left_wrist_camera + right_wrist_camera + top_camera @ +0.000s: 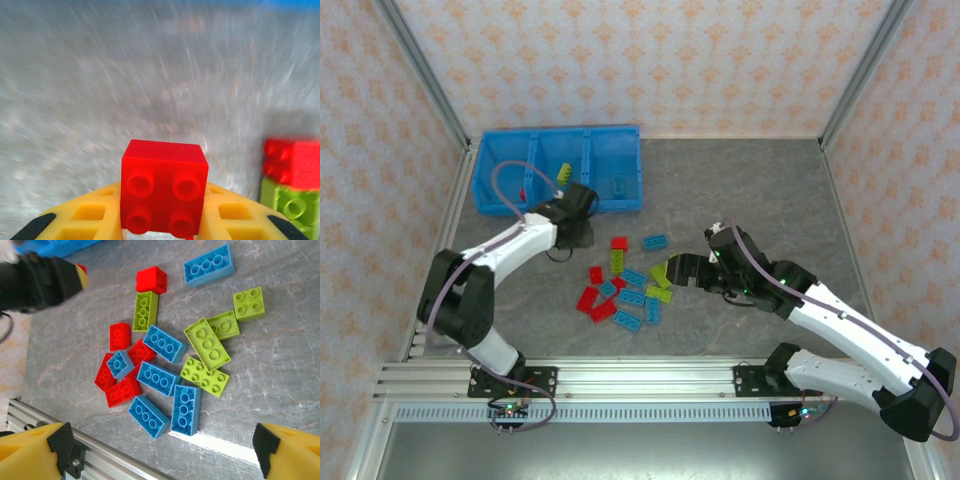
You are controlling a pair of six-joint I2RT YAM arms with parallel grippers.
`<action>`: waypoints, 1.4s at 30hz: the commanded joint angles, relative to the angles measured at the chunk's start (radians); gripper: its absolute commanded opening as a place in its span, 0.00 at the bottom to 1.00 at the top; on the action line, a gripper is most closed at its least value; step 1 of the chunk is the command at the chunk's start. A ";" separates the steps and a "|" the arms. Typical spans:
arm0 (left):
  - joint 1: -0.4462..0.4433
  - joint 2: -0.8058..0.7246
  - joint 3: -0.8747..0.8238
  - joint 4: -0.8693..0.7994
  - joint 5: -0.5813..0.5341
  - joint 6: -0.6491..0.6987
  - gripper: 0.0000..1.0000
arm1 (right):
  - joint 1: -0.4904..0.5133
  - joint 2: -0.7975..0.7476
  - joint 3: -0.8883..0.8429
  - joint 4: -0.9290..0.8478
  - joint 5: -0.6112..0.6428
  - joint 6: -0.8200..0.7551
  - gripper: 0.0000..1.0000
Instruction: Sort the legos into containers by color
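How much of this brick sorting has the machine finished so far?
Barely begun. The long bright-blue plastic bin tray holds just a brick or so per compartment. In hand: the left gripper is clamped on a small red studded plastic brick; the right gripper hangs open. Remaining: the mixed red, blue and lime-green pile on the grey table.

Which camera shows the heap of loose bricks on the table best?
The right wrist view: it looks down on the heap from close by, colours and studs plain. The top view shows it small and far off. The left wrist view catches a red brick and a green brick at its right edge.
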 commanded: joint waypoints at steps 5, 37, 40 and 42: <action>0.276 0.015 0.274 -0.040 -0.117 -0.036 0.25 | 0.005 -0.006 0.032 0.037 0.032 0.002 0.95; 0.044 -0.324 0.242 -0.121 0.305 0.145 0.55 | -0.020 0.247 0.156 0.032 0.373 -0.150 0.99; -0.031 -0.379 0.220 -0.238 0.409 0.352 0.58 | -0.029 0.447 0.262 0.016 0.348 -0.238 0.99; -0.059 -0.409 0.199 -0.304 0.384 0.451 0.59 | -0.037 0.582 0.343 -0.005 0.351 -0.288 0.99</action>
